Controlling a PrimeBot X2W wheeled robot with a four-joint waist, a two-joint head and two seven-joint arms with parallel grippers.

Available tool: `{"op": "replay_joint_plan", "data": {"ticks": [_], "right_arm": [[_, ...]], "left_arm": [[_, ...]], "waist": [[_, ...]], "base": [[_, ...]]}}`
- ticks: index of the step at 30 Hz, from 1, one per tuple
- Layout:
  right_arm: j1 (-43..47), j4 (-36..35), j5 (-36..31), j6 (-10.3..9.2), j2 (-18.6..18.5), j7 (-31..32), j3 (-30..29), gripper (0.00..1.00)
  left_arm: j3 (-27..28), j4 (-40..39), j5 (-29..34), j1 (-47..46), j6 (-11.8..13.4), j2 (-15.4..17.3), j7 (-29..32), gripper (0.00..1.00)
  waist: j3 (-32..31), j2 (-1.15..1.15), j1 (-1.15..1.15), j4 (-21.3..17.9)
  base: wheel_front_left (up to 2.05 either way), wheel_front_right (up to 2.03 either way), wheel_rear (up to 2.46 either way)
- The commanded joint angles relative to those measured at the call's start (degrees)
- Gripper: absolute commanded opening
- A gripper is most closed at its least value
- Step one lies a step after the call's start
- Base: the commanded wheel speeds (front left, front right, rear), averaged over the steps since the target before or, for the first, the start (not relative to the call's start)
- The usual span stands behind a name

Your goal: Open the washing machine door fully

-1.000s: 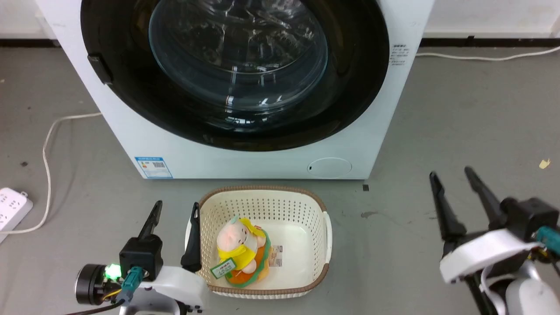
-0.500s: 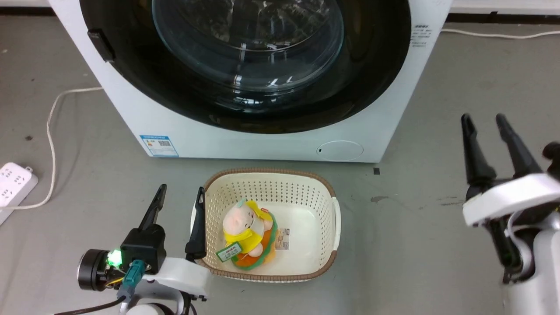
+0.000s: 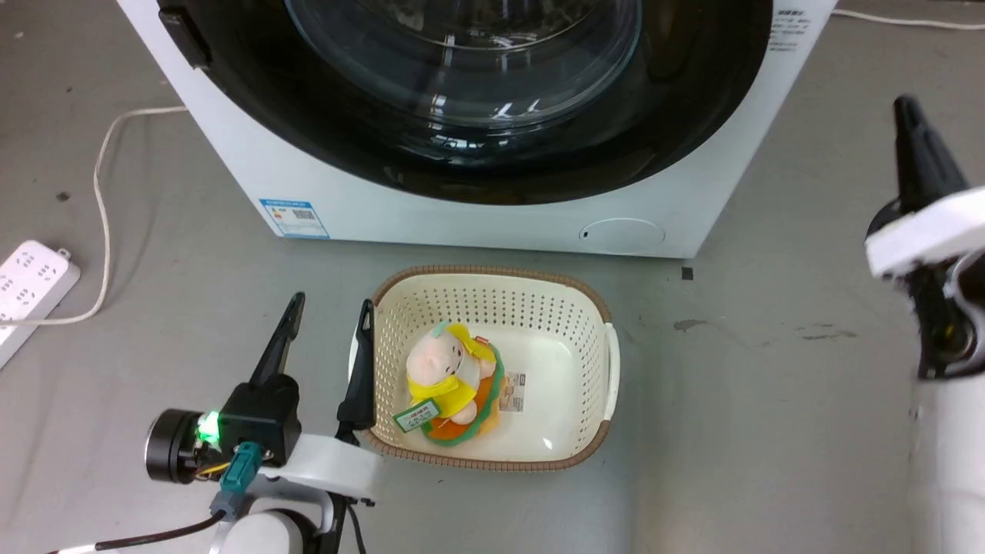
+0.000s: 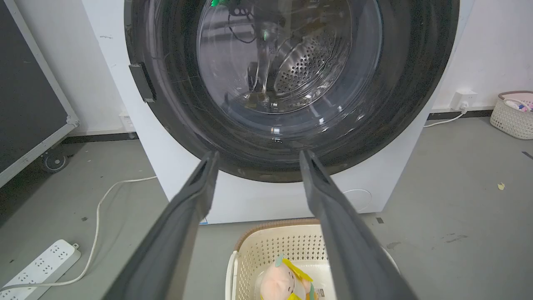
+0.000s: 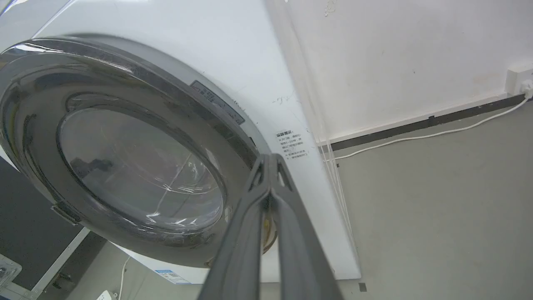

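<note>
The washing machine door [image 3: 254, 115] sits shut, flush against the white machine [image 3: 462, 219], so the task has not yet begun in earnest. Its small handle [image 4: 142, 82] is on the rim at the robot's left, which suggests the hinge is on the opposite side, though I cannot make it out.

The left end effector [image 3: 333, 302] hovers low over the floor [image 3: 769, 400], just beside the basket [image 3: 608, 369] that holds a plush toy [image 3: 450, 381]. Its fingers are spread and empty, pointing at the lower part of the door, probably so they can rise to the handle.

The right end effector [image 5: 270, 158] is raised near the door's right side with its fingers pressed together, holding nothing. It seems to be kept slim and out of the way, since the door would likely swing toward it.

The basket stands close in front of the machine, a possible obstacle.
</note>
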Motion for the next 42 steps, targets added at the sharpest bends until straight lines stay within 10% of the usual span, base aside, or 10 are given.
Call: {"op": "replay_joint_plan", "data": {"ticks": [1, 42], "right_arm": [[-3.49, 1.75, 1.37, -0.01, 0.19, 0.84, -1.50, 0.00], [-44.98, 39.71, 7.68, -0.03, -2.53, 30.10, -28.55, 0.00]], "left_arm": [[-0.45, -0.50, -0.42, -1.27, 0.07, 0.15, -0.74, 1.00], [-5.84, -1.89, -2.37, -7.32, 0.89, 0.02, -5.77, 1.00]], "waist": [[0.68, 0.00, -0.01, 0.39], [11.23, 0.00, -0.01, 7.05]], "base": [[0.00, 0.00, 0.00], [0.00, 0.00, 0.00]]}}
